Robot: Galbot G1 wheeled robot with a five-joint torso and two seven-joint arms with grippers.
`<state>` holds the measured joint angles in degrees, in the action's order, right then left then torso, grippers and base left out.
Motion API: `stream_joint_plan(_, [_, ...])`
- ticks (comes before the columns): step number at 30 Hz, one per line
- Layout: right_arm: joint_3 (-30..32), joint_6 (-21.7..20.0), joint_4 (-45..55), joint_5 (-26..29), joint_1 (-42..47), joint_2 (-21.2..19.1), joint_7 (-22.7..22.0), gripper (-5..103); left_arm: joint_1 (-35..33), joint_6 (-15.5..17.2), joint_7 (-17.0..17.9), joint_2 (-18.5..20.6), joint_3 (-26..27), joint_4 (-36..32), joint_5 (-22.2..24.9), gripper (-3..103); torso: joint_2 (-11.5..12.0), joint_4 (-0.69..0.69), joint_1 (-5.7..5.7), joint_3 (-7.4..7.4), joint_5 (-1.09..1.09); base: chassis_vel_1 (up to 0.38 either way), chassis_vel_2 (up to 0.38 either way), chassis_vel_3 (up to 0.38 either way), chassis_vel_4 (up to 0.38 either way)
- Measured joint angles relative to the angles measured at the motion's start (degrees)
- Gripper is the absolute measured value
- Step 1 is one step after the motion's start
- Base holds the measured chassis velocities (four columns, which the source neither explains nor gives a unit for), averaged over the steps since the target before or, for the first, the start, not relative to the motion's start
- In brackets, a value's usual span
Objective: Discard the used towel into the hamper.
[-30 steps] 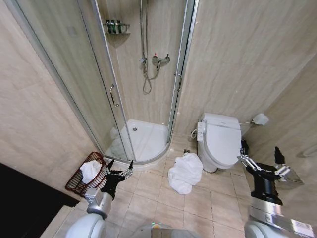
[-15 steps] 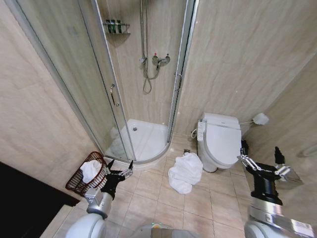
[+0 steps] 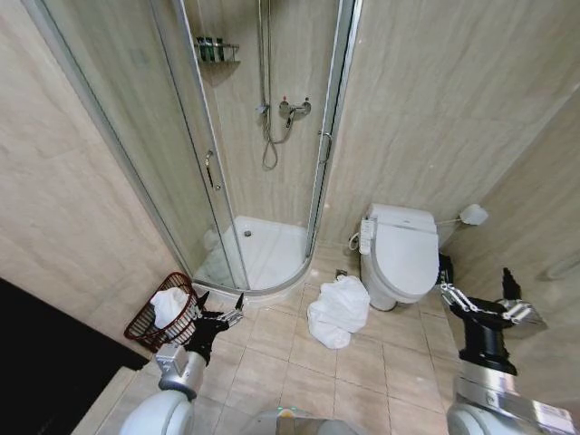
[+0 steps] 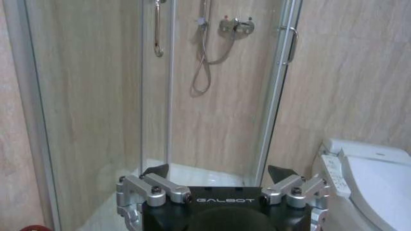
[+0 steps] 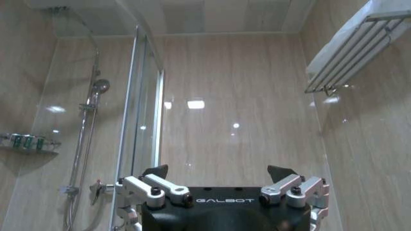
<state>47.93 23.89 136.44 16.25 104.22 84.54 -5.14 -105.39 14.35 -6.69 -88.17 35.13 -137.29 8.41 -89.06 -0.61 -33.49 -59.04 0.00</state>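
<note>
A crumpled white towel (image 3: 340, 311) lies on the tiled floor between the shower tray and the toilet. The hamper (image 3: 156, 319), a reddish-brown wire basket, stands on the floor by the left wall with a white cloth (image 3: 169, 306) inside it. My left gripper (image 3: 221, 302) is open and holds nothing, low over the floor just right of the hamper and left of the towel. In the left wrist view the left gripper (image 4: 220, 169) points at the shower door. My right gripper (image 3: 476, 270) is open with nothing in it, right of the toilet; the right wrist view shows the right gripper (image 5: 219, 169) aimed at the wall.
A glass shower enclosure (image 3: 263, 249) with a white tray fills the corner ahead. A white toilet (image 3: 403, 258) with its lid down stands to the towel's right. A towel rack (image 5: 359, 43) hangs high on the right wall. Bare floor tiles (image 3: 299, 372) lie in front.
The whole head picture has shifted slightly, so the camera moved. Both arms keep the same pose, and the towel and hamper lie as before.
</note>
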Motion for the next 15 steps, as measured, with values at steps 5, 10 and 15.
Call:
stream_joint_plan(5, [0.0, 0.0, 0.0, 0.0, 0.0, 0.0, 0.0, 100, 0.0, 0.0, 0.0, 0.0, 0.0, 0.0, 0.0, 100, 0.9, 0.0, 0.43, 0.44, 0.0, 0.0, 0.0, 0.0, 0.0])
stream_joint_plan(10, [0.0, 0.0, 0.0, 0.0, 0.0, 0.0, 0.0, 100, 0.0, 0.0, 0.0, 0.0, 0.0, 0.0, 0.0, 100, 2.7, 0.01, 1.29, 1.41, 0.0, 0.0, 0.0, 0.0, 0.0])
stream_joint_plan(15, [0.0, 0.0, 0.0, 0.0, 0.0, 0.0, 0.0, 100, 0.0, 0.0, 0.0, 0.0, 0.0, 0.0, 0.0, 100, 4.8, 0.01, 2.22, 2.53, 0.0, 0.0, 0.0, 0.0, 0.0])
